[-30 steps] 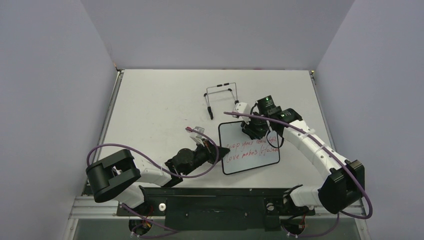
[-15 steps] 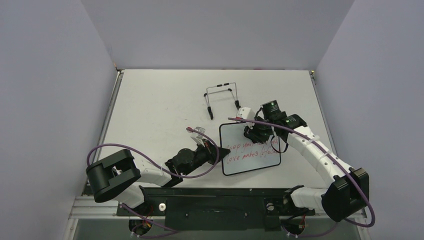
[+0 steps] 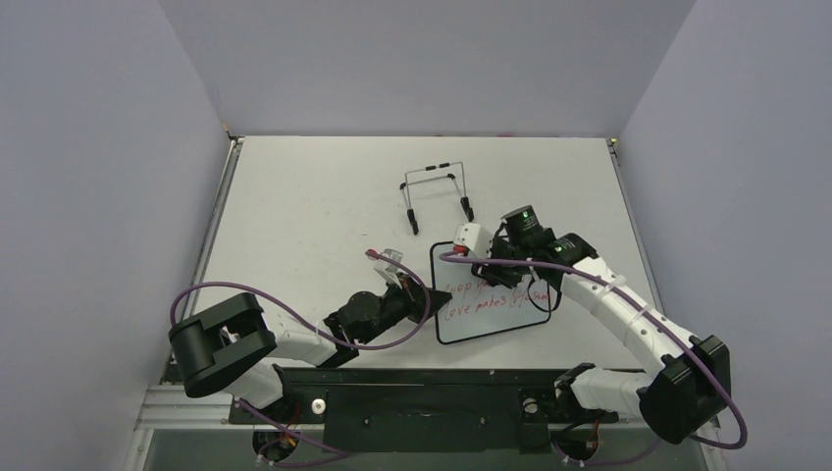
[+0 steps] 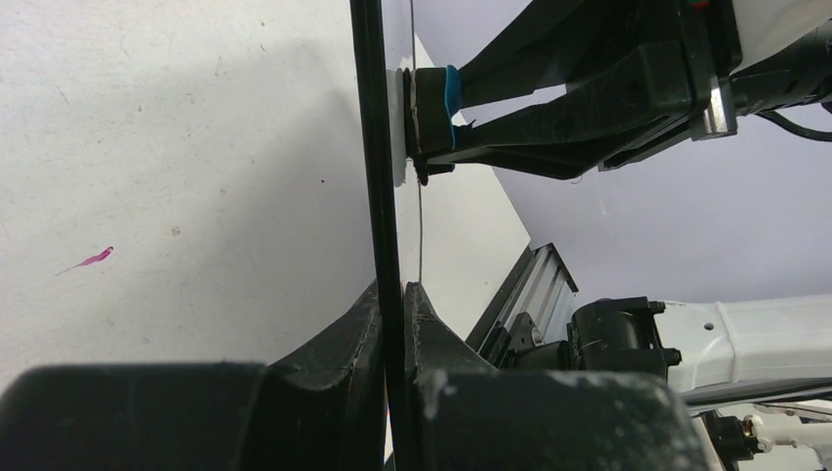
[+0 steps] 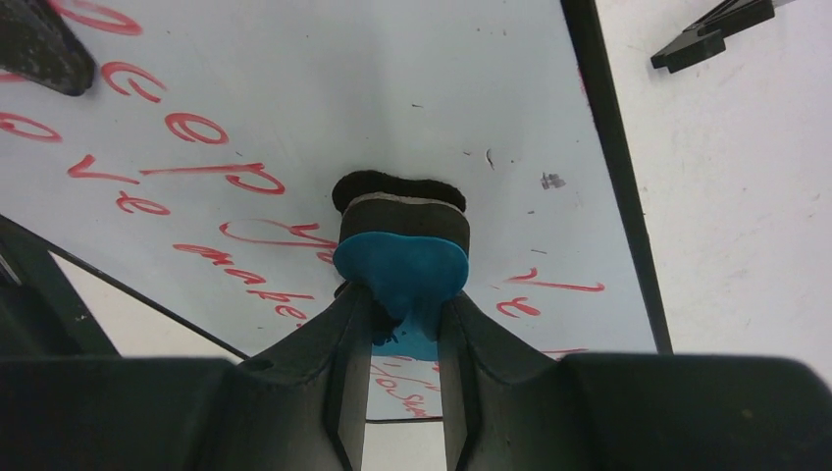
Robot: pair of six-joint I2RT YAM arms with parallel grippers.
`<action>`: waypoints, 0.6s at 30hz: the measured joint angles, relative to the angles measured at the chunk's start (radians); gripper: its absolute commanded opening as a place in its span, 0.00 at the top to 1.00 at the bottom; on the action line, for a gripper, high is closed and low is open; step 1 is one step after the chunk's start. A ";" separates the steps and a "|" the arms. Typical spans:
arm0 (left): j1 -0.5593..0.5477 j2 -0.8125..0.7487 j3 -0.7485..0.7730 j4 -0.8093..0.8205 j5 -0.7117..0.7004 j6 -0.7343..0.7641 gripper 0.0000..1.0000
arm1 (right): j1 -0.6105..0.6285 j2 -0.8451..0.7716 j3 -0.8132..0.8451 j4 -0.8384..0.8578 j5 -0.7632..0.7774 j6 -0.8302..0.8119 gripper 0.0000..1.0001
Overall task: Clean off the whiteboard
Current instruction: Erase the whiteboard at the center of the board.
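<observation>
The whiteboard is held above the table, with two lines of red handwriting. My left gripper is shut on its left edge. In the left wrist view the black frame runs straight down between the closed jaws of that gripper. My right gripper is over the board's upper part, shut on a small blue eraser. The eraser's dark felt presses on the whiteboard, with red letters to its left and below. The eraser also shows against the board in the left wrist view.
A black wire stand sits behind the board toward the table's far side. One black foot of the stand lies just off the board's far edge. A small pink mark stains the table. A metal rail runs along the near edge.
My right gripper has slid the eraser slightly nearer across the top line of writing. The left gripper and the board have stayed put.
</observation>
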 measured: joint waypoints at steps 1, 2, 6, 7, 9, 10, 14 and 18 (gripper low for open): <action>0.000 0.000 0.000 -0.003 0.004 0.001 1.00 | -0.006 -0.009 -0.011 0.003 -0.004 -0.004 1.00; 0.000 0.000 0.000 -0.006 0.007 0.002 1.00 | -0.014 -0.014 -0.016 0.003 -0.011 -0.006 1.00; 0.000 0.000 0.000 -0.005 0.011 0.005 1.00 | -0.076 -0.009 -0.016 -0.004 -0.035 -0.008 1.00; 0.000 0.000 0.000 -0.005 0.012 0.005 1.00 | -0.088 -0.003 -0.010 -0.010 -0.035 -0.008 1.00; 0.000 0.000 0.000 -0.004 0.011 0.005 1.00 | -0.100 0.021 0.019 -0.026 -0.034 -0.003 1.00; 0.000 0.000 0.000 -0.002 0.011 0.005 1.00 | -0.103 0.037 0.040 -0.035 -0.034 0.001 1.00; 0.000 0.000 0.000 0.010 0.008 0.005 1.00 | -0.095 0.086 0.117 -0.050 -0.033 0.015 1.00; 0.000 0.000 0.000 0.009 0.007 0.004 1.00 | -0.058 0.074 0.102 -0.033 -0.017 0.000 1.00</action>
